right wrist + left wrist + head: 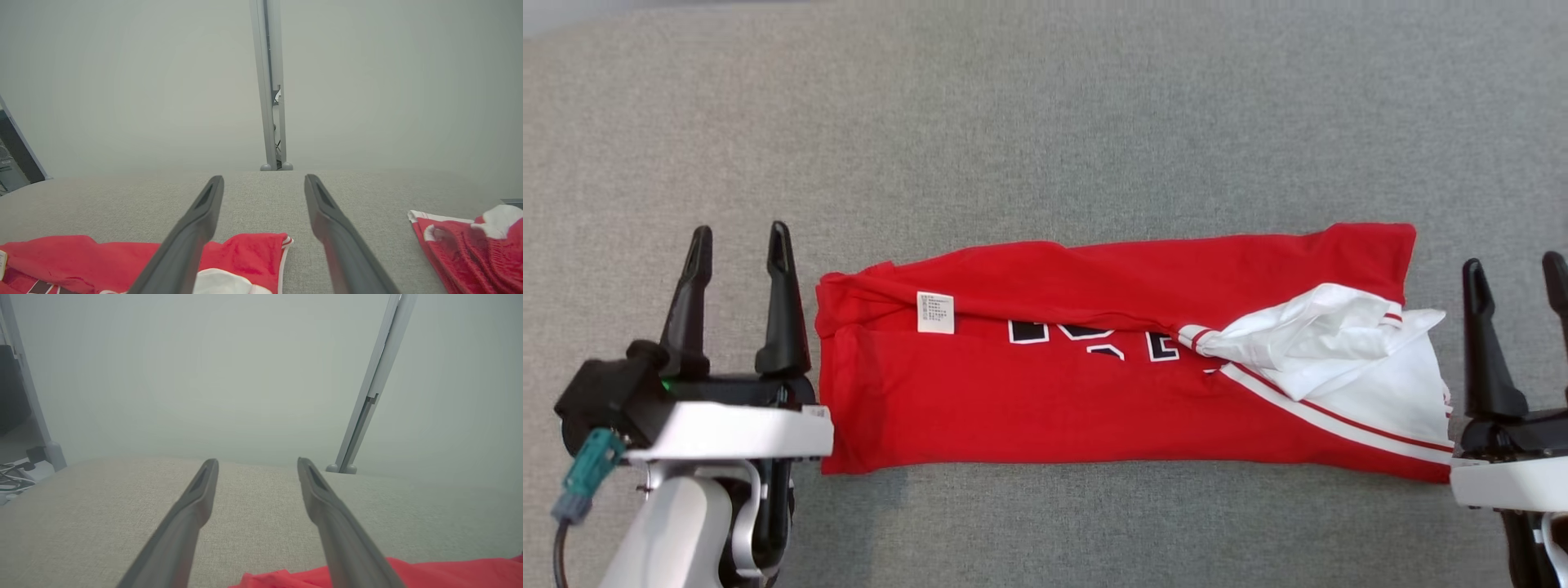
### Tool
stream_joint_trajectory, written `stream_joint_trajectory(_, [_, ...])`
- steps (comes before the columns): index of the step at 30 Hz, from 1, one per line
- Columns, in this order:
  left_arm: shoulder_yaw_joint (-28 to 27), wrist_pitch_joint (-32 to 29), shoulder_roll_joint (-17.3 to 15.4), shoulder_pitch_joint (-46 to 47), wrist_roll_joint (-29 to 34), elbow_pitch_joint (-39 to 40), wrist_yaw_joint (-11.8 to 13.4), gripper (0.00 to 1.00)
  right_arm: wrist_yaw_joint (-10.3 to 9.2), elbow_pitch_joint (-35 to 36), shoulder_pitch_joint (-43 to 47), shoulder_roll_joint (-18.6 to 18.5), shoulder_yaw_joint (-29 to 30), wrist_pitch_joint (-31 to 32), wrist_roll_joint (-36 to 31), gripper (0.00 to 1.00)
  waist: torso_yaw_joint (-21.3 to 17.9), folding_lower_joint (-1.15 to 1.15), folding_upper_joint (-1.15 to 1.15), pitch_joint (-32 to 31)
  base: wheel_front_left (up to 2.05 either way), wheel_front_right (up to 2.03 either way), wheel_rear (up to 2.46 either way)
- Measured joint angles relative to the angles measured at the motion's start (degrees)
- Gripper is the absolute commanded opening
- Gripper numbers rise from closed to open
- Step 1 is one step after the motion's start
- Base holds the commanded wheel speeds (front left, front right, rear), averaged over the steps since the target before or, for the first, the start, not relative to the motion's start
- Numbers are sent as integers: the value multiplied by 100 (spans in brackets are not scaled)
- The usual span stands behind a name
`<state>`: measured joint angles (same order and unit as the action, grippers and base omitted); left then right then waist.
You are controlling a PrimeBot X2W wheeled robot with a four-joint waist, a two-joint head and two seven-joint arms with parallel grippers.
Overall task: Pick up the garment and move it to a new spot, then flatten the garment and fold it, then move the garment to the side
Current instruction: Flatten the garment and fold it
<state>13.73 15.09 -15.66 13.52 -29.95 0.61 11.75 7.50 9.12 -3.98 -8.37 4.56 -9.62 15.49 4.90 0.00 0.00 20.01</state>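
The garment (1094, 392) is a red shirt with white sleeves and a white care label. It lies folded into a long band across the grey cloth table (1045, 122). My left gripper (740, 230) stands open just off the shirt's left end, holding nothing. In the left wrist view that gripper (257, 461) points over bare table, with the garment (449, 571) at the lower right. My right gripper (1513, 261) is open beside the white-sleeved right end. In the right wrist view its fingers (264, 178) spread above the garment's (102, 257) edge.
A second red and white knitted piece (461, 245) lies on the table at the right of the right wrist view. Grey upright posts (367, 396) (269, 81) rise at the table's far edge. Cables (12, 477) lie beyond the left corner.
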Motion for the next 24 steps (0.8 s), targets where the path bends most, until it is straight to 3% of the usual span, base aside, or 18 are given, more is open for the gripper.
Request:
stream_joint_trajectory(13, [-508,1,316,-921,959,211,-711,100,0,-304,435,83,154,216,-14,100,73,0,0,-640,0,0,0])
stream_joint_trajectory(24, [-570,0,520,-1066,1176,21,-944,100,0,-460,474,64,147,324,59,100,236,0,0,-734,0,0,0])
